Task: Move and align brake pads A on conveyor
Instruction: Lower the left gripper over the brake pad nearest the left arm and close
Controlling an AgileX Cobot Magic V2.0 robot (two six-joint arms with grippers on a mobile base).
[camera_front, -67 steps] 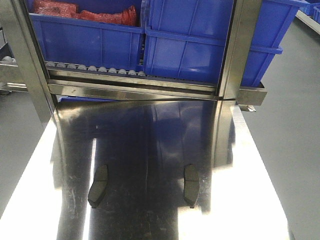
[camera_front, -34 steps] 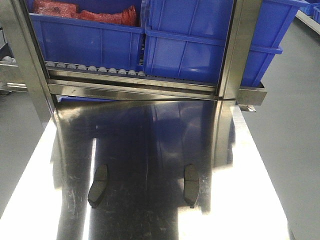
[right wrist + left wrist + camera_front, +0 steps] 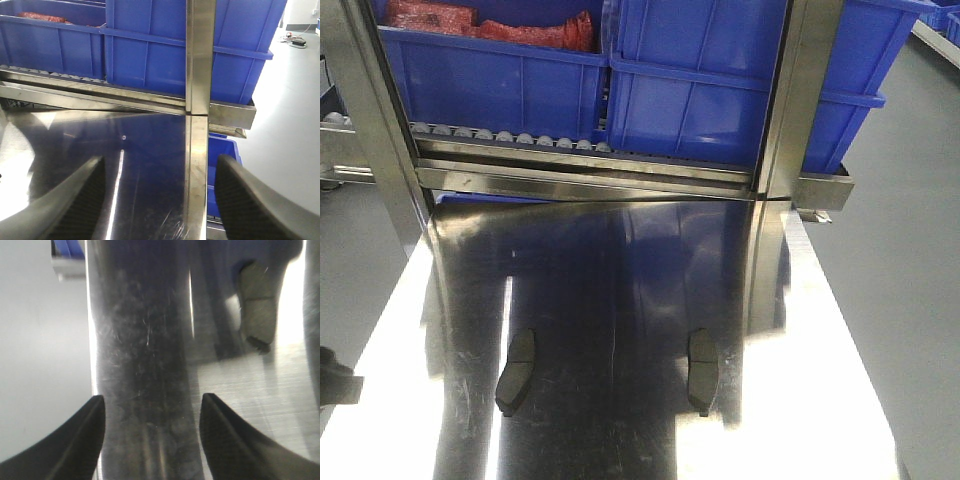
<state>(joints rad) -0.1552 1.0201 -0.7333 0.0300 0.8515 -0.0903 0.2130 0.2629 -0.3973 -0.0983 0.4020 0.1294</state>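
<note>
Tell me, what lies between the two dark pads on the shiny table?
Only bare steel table, between left pad and right pad, in the front-facing view.

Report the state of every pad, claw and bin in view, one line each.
Left brake pad: lying flat on the steel table, not gripped.
Right brake pad: lying flat on the same table, not gripped, apart from the left one.
Left claw: open, empty.
Right claw: open, empty.
Left blue bin: holds red items.
Right blue bin: contents hidden.
</note>
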